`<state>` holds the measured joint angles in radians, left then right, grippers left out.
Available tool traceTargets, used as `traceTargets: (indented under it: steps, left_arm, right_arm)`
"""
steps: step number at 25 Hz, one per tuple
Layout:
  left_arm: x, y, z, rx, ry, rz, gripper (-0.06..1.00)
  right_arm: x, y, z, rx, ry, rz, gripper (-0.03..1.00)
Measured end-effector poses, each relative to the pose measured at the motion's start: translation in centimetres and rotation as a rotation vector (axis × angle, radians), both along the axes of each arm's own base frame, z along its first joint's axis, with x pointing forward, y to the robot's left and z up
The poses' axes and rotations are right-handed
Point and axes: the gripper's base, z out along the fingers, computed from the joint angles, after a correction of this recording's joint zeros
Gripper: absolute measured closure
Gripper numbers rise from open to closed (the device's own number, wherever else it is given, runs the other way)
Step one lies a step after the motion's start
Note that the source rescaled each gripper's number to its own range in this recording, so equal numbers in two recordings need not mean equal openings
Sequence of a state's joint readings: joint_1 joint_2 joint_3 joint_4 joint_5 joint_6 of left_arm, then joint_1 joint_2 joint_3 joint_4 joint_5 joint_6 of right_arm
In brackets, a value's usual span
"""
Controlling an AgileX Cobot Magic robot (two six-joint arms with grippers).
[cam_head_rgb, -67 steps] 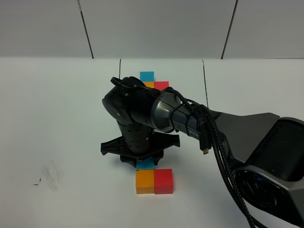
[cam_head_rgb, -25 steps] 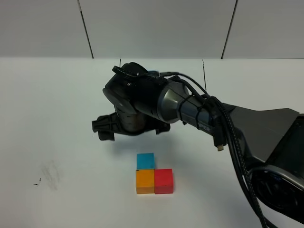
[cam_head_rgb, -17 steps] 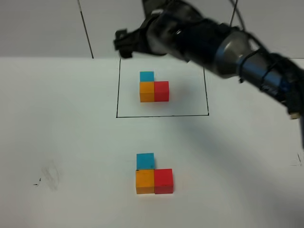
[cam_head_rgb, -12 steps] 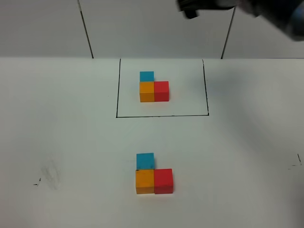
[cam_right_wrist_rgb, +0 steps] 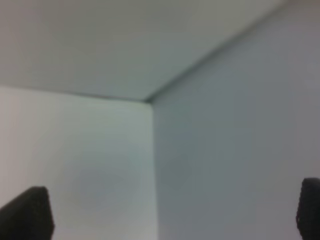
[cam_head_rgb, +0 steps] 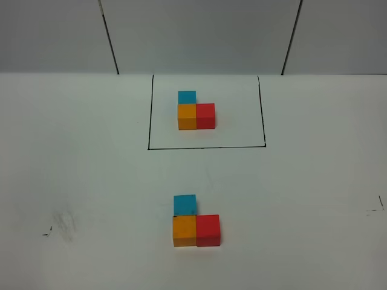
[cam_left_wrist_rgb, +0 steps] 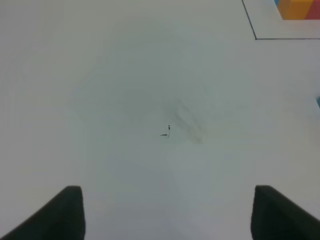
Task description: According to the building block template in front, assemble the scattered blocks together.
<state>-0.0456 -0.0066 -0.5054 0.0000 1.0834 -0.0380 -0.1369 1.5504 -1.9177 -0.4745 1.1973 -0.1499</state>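
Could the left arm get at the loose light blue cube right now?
Probably yes. The light blue cube sits uncovered with nothing above it, though it touches the orange cube. The left tool is open and empty over bare table.

Only the pincer tips show. The left pincer (cam_left_wrist_rgb: 167, 212) has 2 dark, nearly black fingers (cam_left_wrist_rgb: 60, 212) with blunt, angled ends. The right pincer (cam_right_wrist_rgb: 165, 212) has 2 matching dark fingertips (cam_right_wrist_rgb: 27, 212), blurred.

Only the scattered blocks (cam_head_rgb: 195, 220) and building block template (cam_head_rgb: 196, 112) interrupt the table (cam_head_rgb: 78, 157)
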Motion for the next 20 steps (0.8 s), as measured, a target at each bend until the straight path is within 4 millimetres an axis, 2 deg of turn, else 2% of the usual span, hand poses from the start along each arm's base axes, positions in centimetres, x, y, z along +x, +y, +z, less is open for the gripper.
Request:
traceTargets:
  steps: [2,4,6,10,15,16,20]
  left_arm:
    - [0.0,0.0,0.0,0.0,0.0,0.0,0.44]
    - [0.0,0.0,0.0,0.004,0.0,0.003,0.44]
    - [0.0,0.0,0.0,0.004,0.0,0.003,0.44]
    - [0.0,0.0,0.0,0.004,0.0,0.003,0.44]
    - [0.0,0.0,0.0,0.0,0.0,0.0,0.44]
    - [0.0,0.0,0.0,0.0,0.0,0.0,0.44]
    - [0.0,0.0,0.0,0.0,0.0,0.0,0.44]
  right_arm:
    - [-3.0,-1.0,1.4,-0.013,-0.016,-0.013,-0.03]
    - [-6.4,-1.0,2.5,-0.007,-0.054,-0.02,-0.03]
    - [-10.4,-0.1,3.5,-0.006,-0.104,-0.017,-0.01]
    - [-17.5,2.4,3.6,-0.013,-0.186,0.04,0.09]
    - [-27.0,5.3,1.4,0.028,-0.332,0.2,0.23]
    - [-28.4,5.5,0.6,0.038,-0.354,0.226,0.24]
    - [-31.8,6.2,-3.2,0.076,-0.403,0.306,0.26]
